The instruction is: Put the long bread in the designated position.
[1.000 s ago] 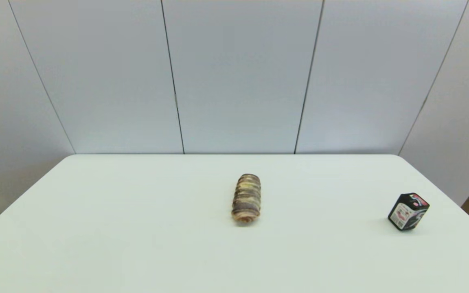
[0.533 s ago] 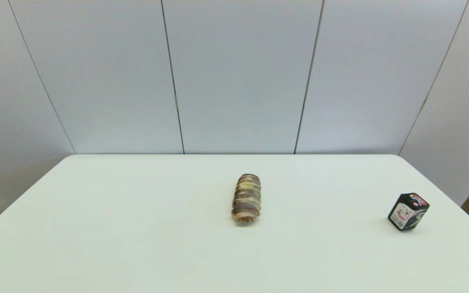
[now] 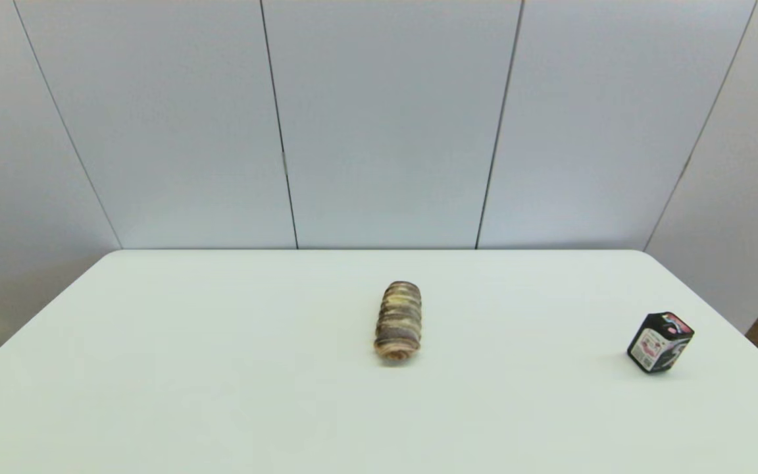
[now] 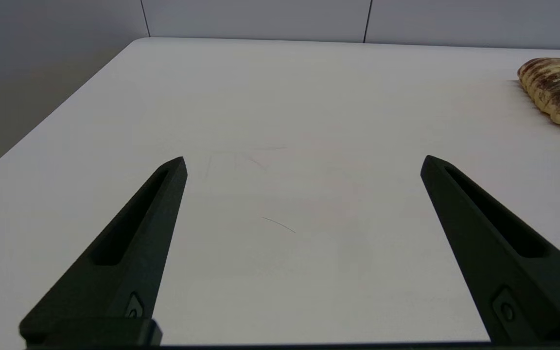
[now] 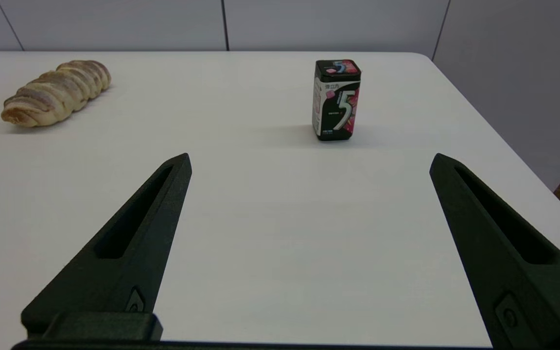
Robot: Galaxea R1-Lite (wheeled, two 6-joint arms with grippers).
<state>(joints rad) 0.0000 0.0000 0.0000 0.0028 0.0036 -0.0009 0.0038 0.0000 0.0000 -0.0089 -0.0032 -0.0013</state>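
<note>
Long bread (image 3: pixel 398 320) sat well left of the black box (image 3: pixel 660 342); left gripper (image 4: pixel 303 161) and right gripper (image 5: pixel 310 159) both gaped wide, holding nothing.

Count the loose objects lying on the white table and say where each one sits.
2. The long bread lies near the table's middle; the small black box stands upright near the right edge. Nothing appears hidden.

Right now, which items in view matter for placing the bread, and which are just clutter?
Part of the job:
- long bread, lying near the middle of the table, ungripped
- left gripper, open, over the table, apart from the bread
- right gripper, open, over the table, apart from the bread

Just lying about:
- small black box, standing near the table's right edge
</note>
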